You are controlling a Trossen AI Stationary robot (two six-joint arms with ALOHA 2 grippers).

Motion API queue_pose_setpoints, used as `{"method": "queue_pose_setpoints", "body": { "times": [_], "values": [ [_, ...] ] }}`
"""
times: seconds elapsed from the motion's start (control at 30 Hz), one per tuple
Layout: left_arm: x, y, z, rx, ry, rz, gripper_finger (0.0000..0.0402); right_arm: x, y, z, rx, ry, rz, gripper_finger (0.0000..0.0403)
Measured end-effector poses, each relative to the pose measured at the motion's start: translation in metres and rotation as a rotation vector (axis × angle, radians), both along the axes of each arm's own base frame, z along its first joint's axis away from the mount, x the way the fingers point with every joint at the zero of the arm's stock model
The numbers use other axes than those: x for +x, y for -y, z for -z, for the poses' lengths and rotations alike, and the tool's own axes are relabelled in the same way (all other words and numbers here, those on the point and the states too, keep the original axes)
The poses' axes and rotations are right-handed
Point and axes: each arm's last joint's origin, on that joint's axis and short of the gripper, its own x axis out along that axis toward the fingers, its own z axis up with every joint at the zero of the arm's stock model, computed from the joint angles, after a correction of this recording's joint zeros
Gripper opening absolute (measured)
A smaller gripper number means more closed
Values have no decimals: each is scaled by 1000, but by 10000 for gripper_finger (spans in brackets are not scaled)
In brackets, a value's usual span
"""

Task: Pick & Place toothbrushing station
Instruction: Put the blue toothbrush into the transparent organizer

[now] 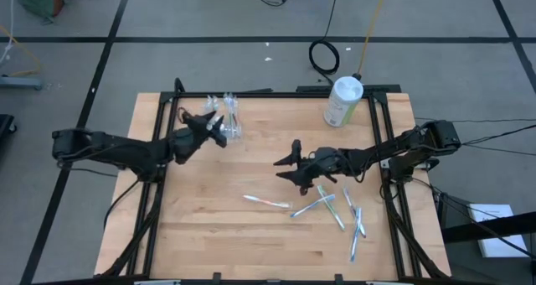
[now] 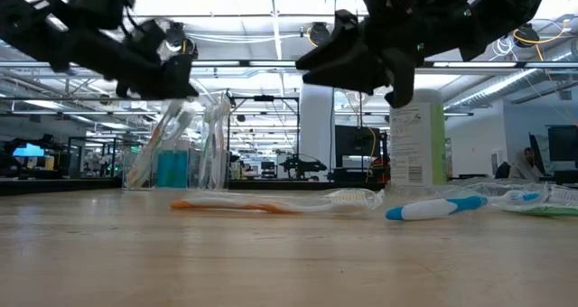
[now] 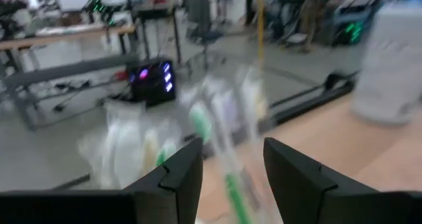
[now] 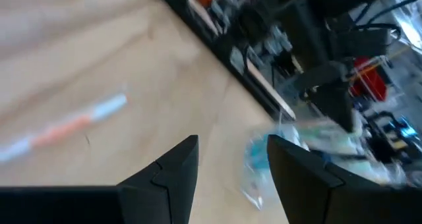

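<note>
The toothbrushing station (image 1: 229,119) is a small clear cup near the table's far left. It stands on its base, with thin pale toothbrushes leaning in it (image 2: 181,153). My left gripper (image 1: 219,127) is open, just left of the cup's top and above it (image 2: 176,77). In the left wrist view a green-accented brush (image 3: 217,128) shows blurred between the fingers (image 3: 231,174). My right gripper (image 1: 289,166) is open and hovers over the table's middle (image 2: 361,68) (image 4: 231,161), holding nothing.
Several loose toothbrushes lie flat at the right front: an orange-accented one (image 1: 266,203) (image 2: 271,203), a blue one (image 2: 433,208) and others (image 1: 356,222). A white canister with a green label (image 1: 343,101) (image 2: 415,144) stands at the far right.
</note>
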Motion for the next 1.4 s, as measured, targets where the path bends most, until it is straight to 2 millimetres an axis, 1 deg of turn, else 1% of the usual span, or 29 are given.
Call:
{"method": "queue_pose_setpoints", "body": {
  "times": [0.17, 0.3, 0.43, 0.53, 0.6, 0.7, 0.77, 0.8, 0.9, 1.0, 1.13, 1.3, 1.4],
  "values": [
    [-12, 19, -27, 61, 109, 95, 166, 1, 0, -5, 126, 57, 18, 172],
    [-20, 31, -40, 93, 159, 159, 166, 1, -1, -3, 302, 28, 55, 171],
    [-22, 37, -42, 108, 157, 197, 166, -6, -12, 6, 313, -108, 48, 171],
    [-21, 38, -42, 108, 151, 203, 166, -14, -22, -1, 336, -131, 51, 171],
    [-21, 37, -42, 113, 142, 200, 166, -20, -27, -5, 421, -155, 68, 171],
    [-21, 36, -42, 118, 137, 195, 166, -25, -36, -7, 612, -190, 90, 171],
    [-21, 36, -42, 118, 137, 195, 166, -31, -45, 0, 697, -292, 112, 171],
    [-21, 36, -42, 118, 137, 195, 166, -35, -50, 6, 710, -357, 130, 171],
    [-21, 36, -42, 118, 137, 195, 166, -51, -65, 21, 676, -556, 170, 171],
    [-21, 36, -42, 118, 142, 194, 166, -67, -73, 32, 573, -679, 232, 171],
    [-22, 36, -44, 120, 161, 192, 166, -79, -77, 37, 462, -741, 288, 171],
    [-22, 36, -46, 122, 188, 189, 166, -84, -74, 46, 463, -750, 299, 171],
    [-22, 36, -46, 122, 190, 189, 166, -92, -69, 58, 430, -774, 300, 171]
  ]
}}
